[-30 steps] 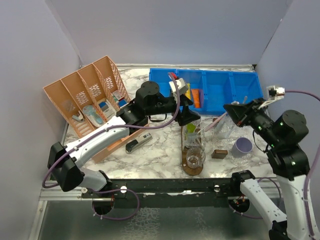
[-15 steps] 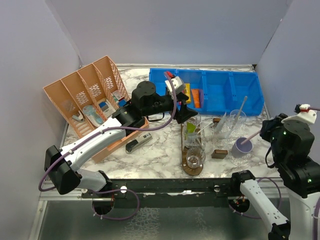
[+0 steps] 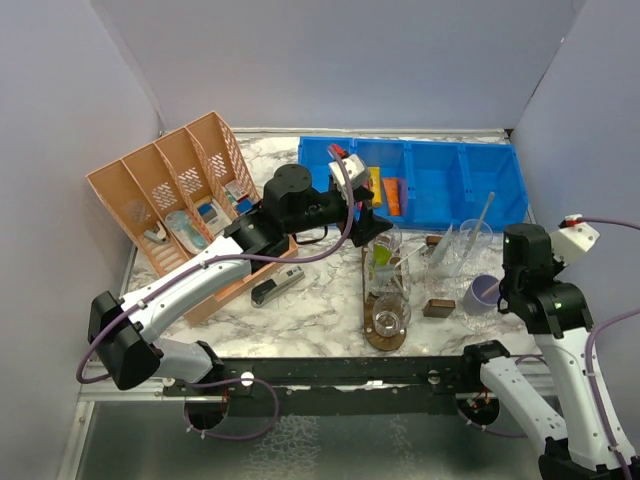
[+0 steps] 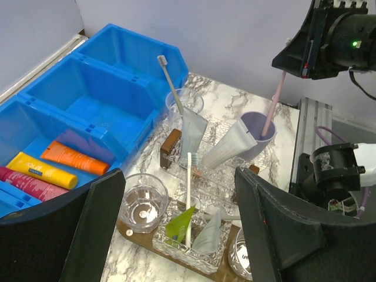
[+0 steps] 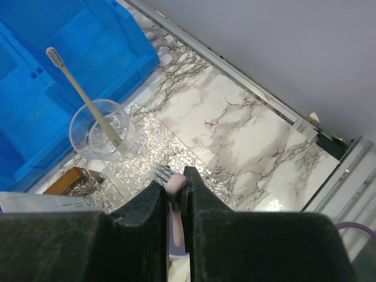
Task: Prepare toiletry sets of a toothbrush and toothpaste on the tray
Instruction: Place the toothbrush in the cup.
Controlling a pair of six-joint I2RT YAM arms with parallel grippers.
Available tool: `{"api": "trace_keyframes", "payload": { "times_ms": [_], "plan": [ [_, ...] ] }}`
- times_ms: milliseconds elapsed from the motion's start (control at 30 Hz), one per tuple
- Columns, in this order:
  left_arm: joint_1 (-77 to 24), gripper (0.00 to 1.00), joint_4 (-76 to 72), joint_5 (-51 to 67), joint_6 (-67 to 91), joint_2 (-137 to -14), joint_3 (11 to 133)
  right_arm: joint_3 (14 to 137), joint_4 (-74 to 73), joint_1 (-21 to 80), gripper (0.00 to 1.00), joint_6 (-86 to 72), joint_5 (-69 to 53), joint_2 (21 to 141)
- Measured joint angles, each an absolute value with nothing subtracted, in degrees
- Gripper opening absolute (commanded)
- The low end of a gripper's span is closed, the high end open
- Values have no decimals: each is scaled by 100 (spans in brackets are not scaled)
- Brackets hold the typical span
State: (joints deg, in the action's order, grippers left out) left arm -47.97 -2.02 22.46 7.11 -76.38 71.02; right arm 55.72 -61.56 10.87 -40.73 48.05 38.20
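In right pincer (image 5: 174, 185), toothbrush (image 5: 167, 177) bristles-up.

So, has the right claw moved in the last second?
Yes. The right claw has swung right and to the front, away from the blue bin, and now holds the pink toothbrush in the purple cup.

A marble-patterned counter (image 3: 325, 305) is carrying everything in the top view. An orange divided basket (image 3: 150, 195) is sitting toward the upper left of the frame, and a blue bin (image 3: 440, 185) is stretching across the upper centre and right. A small black tool (image 3: 277, 288) is lying just below the basket's lower right corner. A dark wooden tray (image 3: 384, 345) is lying lengthwise at the centre. Right of it, a clear tumbler (image 3: 476, 238), a lilac cup (image 3: 484, 292) and a small brown block (image 3: 438, 308) are standing near one another.
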Motion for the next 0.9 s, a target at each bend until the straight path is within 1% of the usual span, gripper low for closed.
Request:
{"api": "trace_keyframes", "payload": {
  "times_ms": [233,600,700,900],
  "plan": [
    [-4797,79,-198,2196,690,-7638,7067,4980,-5749,1087,1,-4587,5030,3813],
    [-4797,79,-198,2040,661,-7651,7052,4357,-5745,1087,2,-5911,5218,3933],
    [-4794,79,-193,1918,639,-7655,7032,4152,-5747,1087,7,-6176,5210,3948],
    [-4718,79,-187,1629,615,-7653,6956,4032,-5749,1087,24,-6495,5159,4034]
  ]
}}
